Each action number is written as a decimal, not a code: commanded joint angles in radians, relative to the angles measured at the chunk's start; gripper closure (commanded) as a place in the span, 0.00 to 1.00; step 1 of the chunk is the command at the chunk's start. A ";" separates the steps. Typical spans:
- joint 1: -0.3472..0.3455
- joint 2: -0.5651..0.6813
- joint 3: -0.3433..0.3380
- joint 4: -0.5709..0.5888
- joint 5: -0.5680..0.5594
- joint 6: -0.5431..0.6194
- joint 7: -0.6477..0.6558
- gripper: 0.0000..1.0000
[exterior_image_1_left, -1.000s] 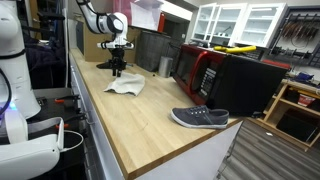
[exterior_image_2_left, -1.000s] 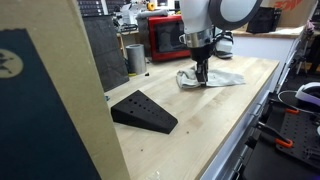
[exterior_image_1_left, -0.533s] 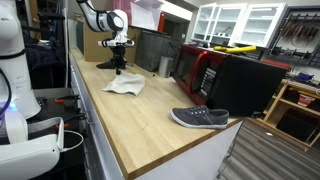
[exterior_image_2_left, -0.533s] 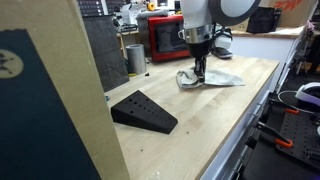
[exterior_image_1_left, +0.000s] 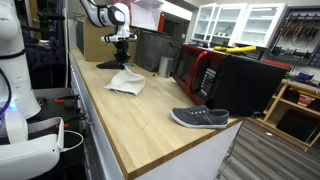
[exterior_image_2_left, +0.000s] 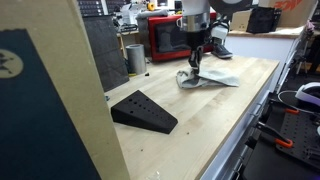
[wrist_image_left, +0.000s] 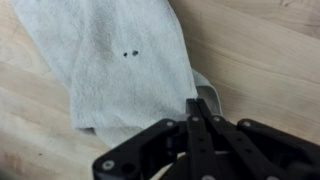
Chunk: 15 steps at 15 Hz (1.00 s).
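vs 1 s ago: gripper was lower on the white towel with jaws part open. Now it's up a bit and the towel's far edge is pulled into a small peak under it. The rest of the towel hasn't moved on the wooden countertop.

Claw: clenched. Wrist view shows the fingers pressed together with a fold of towel pinched between the tips. It grips nothing else.

Towel location: on the countertop in front of the red microwave, on the open side of the counter. The steel cup stands beside that microwave, and the black wedge lies well apart from it, further along the counter.

Orientation: the towel lies mostly flat and rumpled. Its long axis looks to run roughly along the counter's length, away from the pinched end, though I can't be sure at this resolution. Two small dark specks show near its middle.
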 joint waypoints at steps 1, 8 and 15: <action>-0.015 -0.001 -0.008 0.057 -0.028 -0.003 0.018 0.99; -0.067 0.115 -0.064 0.221 -0.219 0.055 0.046 0.99; -0.047 0.210 -0.094 0.307 -0.232 0.215 0.048 0.99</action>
